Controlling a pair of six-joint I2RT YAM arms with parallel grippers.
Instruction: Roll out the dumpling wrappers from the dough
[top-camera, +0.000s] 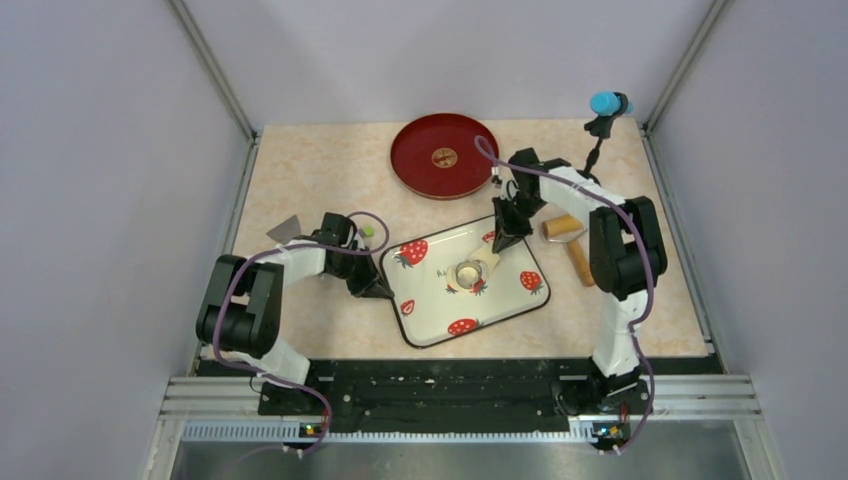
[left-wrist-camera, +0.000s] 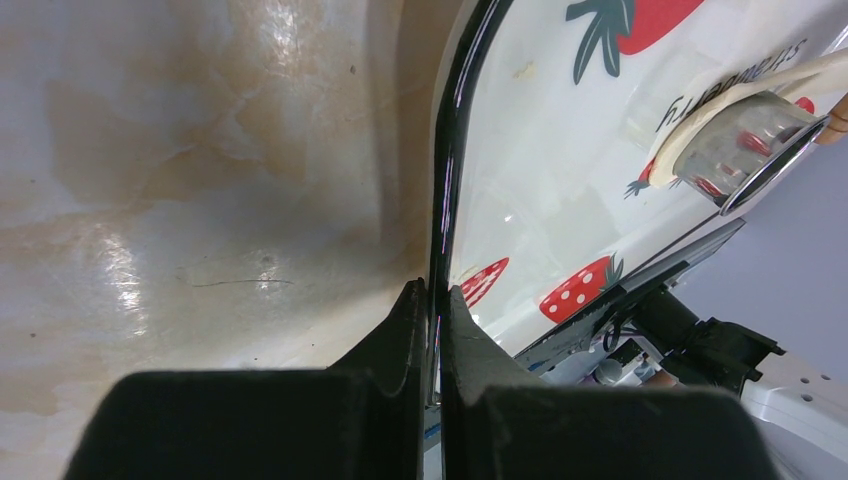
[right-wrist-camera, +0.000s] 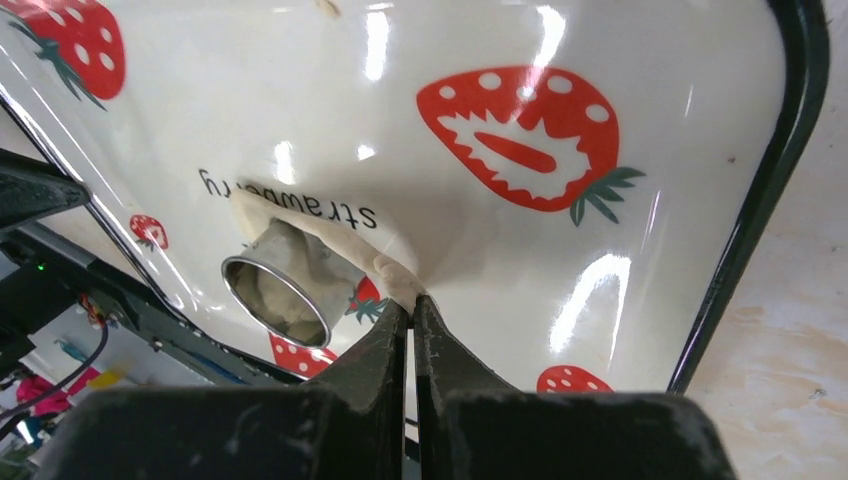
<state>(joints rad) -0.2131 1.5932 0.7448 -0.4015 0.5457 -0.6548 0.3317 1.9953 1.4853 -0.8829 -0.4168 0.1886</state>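
While ring (right-wrist-camera: 290, 280) sits pressed into flat dough (right-wrist-camera: 385, 268) at centre of tray (left-wrist-camera: 445, 150), cutting seems underway; no separate wrapper seen. Dough edge pinched in closed right tool (right-wrist-camera: 410, 320); left tool (left-wrist-camera: 432, 330) clamps tray rim.

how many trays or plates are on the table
2: the red round plate at the back, and the strawberry tray just in front of it, nearer the middle. None seems hidden.

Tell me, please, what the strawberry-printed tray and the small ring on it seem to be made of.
White strawberry-printed tray with black rim: probably enamelled metal or melamine, glossy; sharp glare streaks. Small silver ring: polished metal, likely steel; mirror-like reflections.
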